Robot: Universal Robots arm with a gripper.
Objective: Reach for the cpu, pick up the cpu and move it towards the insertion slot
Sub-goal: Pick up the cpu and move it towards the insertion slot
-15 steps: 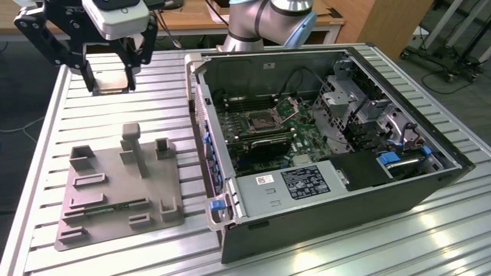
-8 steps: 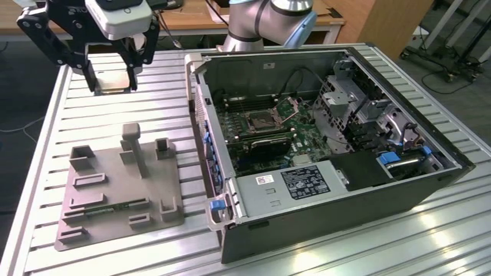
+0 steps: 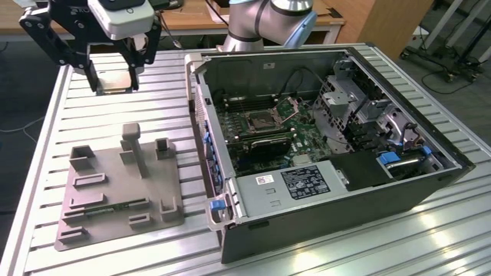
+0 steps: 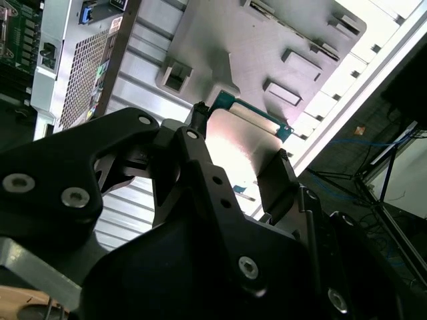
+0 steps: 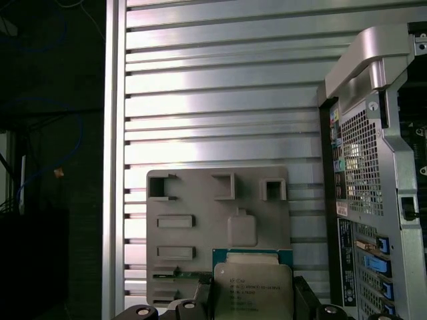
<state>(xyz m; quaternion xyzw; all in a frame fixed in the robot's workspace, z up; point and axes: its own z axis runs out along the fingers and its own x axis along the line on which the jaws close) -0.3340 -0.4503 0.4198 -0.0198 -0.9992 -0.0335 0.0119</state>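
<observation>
The cpu, a flat square chip with a silver top and green rim, hangs above the slatted table at the exterior view's far left. My gripper is shut on it, one black finger on each side. Both wrist views show the cpu clamped between the fingers, with the gripper above the grey fixture. The insertion slot lies inside the open computer case, its silver frame around a dark centre and its hinged plate raised. The gripper is well to the exterior view's left of the case.
A grey fixture tray with raised holders lies on the slatted table, with a green memory stick in it. The case wall stands between gripper and socket. A power supply and drive cage crowd the case.
</observation>
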